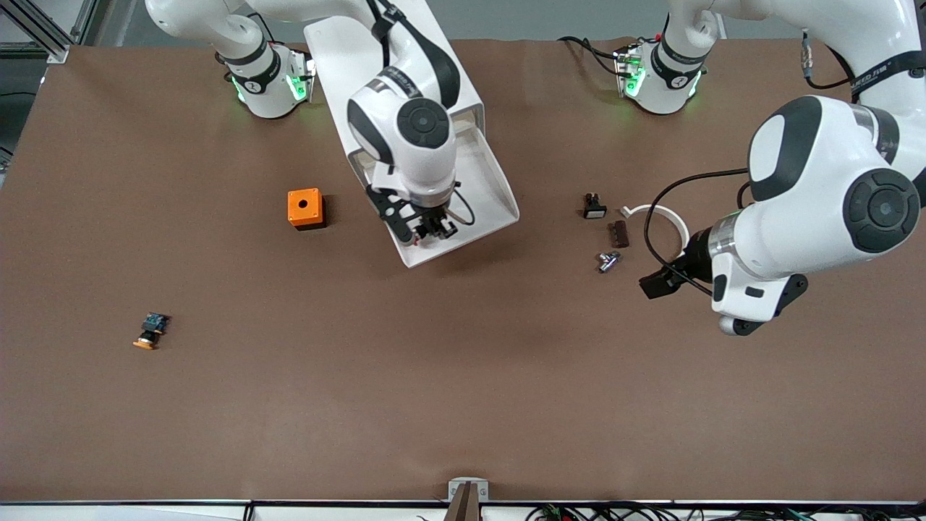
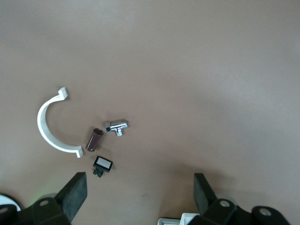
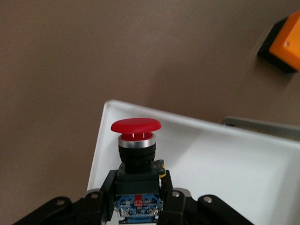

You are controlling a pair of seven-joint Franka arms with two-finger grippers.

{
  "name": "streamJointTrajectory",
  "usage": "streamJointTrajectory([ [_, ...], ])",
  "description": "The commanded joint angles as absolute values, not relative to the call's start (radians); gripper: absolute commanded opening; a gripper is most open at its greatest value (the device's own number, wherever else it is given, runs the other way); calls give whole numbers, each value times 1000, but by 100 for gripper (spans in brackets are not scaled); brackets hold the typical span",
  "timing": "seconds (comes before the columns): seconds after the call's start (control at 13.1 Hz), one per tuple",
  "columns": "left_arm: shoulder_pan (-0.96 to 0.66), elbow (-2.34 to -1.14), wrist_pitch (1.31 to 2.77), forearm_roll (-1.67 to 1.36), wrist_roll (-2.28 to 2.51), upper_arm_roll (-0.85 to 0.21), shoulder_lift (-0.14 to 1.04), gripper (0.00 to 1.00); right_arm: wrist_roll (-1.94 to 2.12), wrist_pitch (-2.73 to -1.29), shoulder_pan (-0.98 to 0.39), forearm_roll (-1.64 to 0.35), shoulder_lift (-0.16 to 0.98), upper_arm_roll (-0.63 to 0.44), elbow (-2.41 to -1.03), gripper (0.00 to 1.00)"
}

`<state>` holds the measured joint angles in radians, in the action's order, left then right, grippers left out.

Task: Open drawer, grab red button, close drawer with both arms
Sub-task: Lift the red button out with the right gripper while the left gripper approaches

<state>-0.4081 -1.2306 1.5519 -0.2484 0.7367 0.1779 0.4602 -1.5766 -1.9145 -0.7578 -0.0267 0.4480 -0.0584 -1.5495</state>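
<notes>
Open white drawer on the counter, right claw clenched on the red-capped button over the drawer, apparently above its floor, left claw released, waiting over the counter toward the left arm's end from the drawer.

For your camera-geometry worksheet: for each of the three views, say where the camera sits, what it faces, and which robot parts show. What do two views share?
Front view: high across the table, facing both arms and the open drawer.
Left wrist view: looks down past the open left gripper at small parts on the table.
Right wrist view: looks along the right gripper holding the button over the drawer.
Shared: the white clip.
</notes>
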Motion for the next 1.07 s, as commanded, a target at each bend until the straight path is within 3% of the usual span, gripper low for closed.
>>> streamJointTrajectory([
  [0.0, -422, -1296, 1642, -222, 660, 129, 457, 100, -1267, -1803, -599, -69, 382, -49, -1506, 0],
  [0.3, -529, -1399, 1854, -195, 618, 106, 492, 100, -808, -1781, -383, -54, 365, -54, -1517, 0],
  [0.53, -601, -1401, 1991, -196, 637, 104, 570, 100, -580, -1888, -266, -46, 374, -55, -1574, 0],
  [0.99, -719, -1404, 2014, -212, 742, 84, 670, 100, -266, -2137, -82, -23, 429, -55, -1729, 0],
])
